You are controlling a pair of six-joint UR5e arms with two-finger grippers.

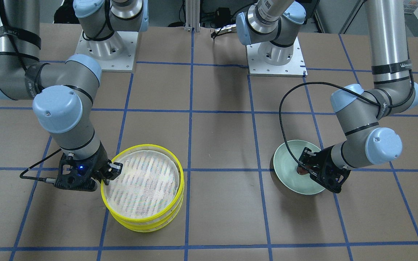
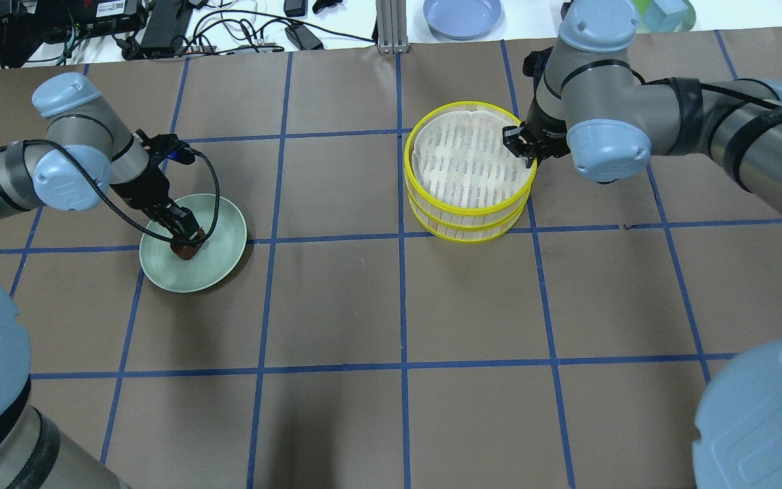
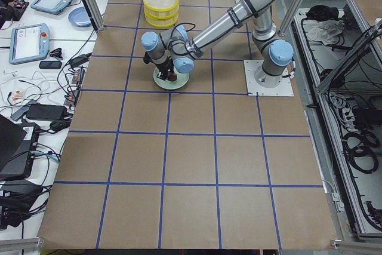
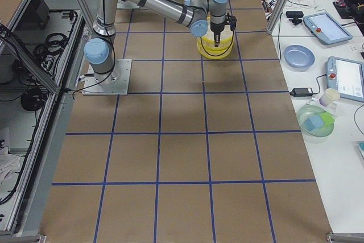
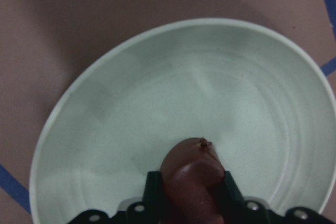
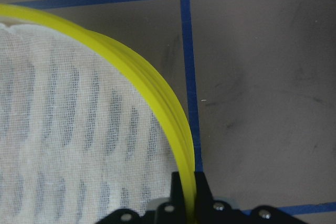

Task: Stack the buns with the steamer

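Left gripper [image 2: 184, 234]: closing around the dark reddish-brown bun [image 5: 191, 169], with the mint-green plate [image 5: 105, 129] just beneath it.
Right gripper [image 6: 189, 190]: pinching the upper steamer tray [image 6: 152, 90] by its yellow rim, one finger inside, one outside.

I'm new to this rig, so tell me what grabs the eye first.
The yellow-rimmed steamer, two tiers stacked on the robot's right, stands out, with the right claw pinching its top rim. On the other side, the left claw is closing on a dark brown bun at a mint-green plate.
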